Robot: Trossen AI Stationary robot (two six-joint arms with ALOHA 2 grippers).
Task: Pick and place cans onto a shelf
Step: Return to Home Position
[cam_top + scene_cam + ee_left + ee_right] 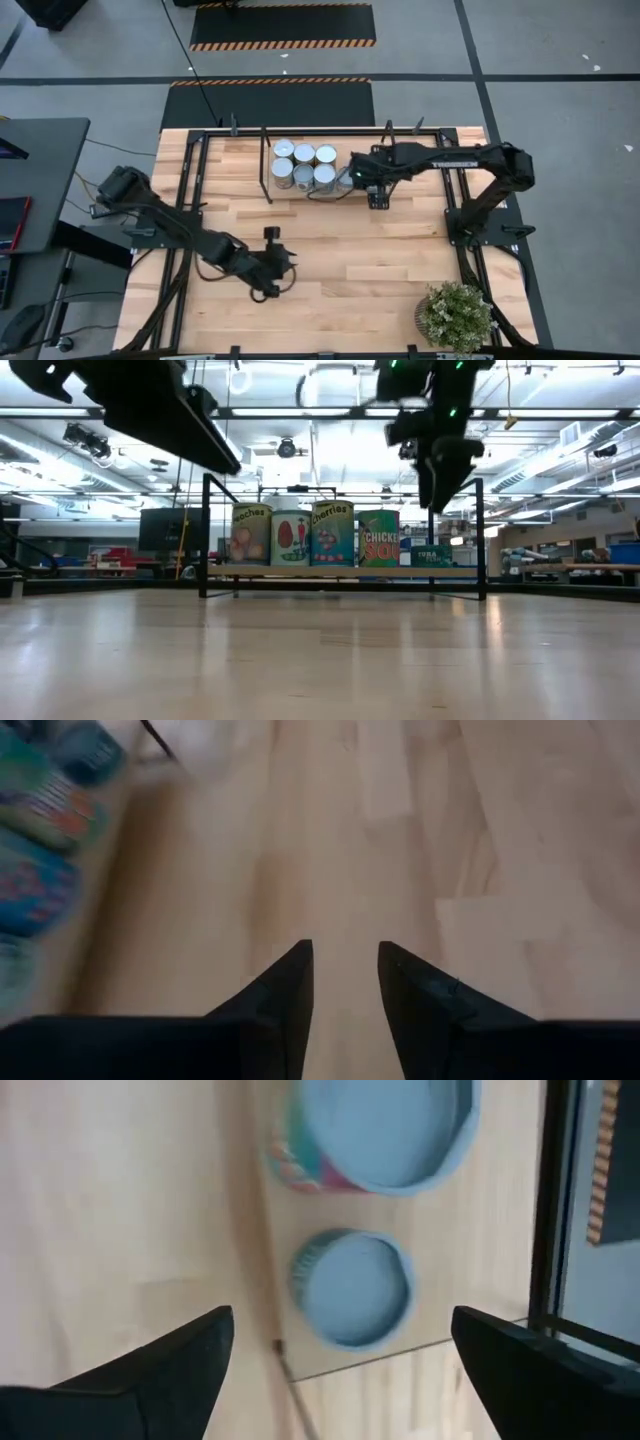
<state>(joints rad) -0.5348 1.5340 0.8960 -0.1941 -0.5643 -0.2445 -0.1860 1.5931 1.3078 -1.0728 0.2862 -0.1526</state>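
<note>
Wooden table (330, 260) carries the shelf (340, 572), which lies directly below the right gripper (342, 1320). That gripper hangs above the shelf's end, fingers spread wide and empty. The left gripper (345, 960) sits low over the table, fingers slightly parted, holding nothing, the shelf well off to its side. The cans (304, 168) stand grouped on the shelf, the smallest tin (350, 1288) right beneath the right gripper's gap.
</note>
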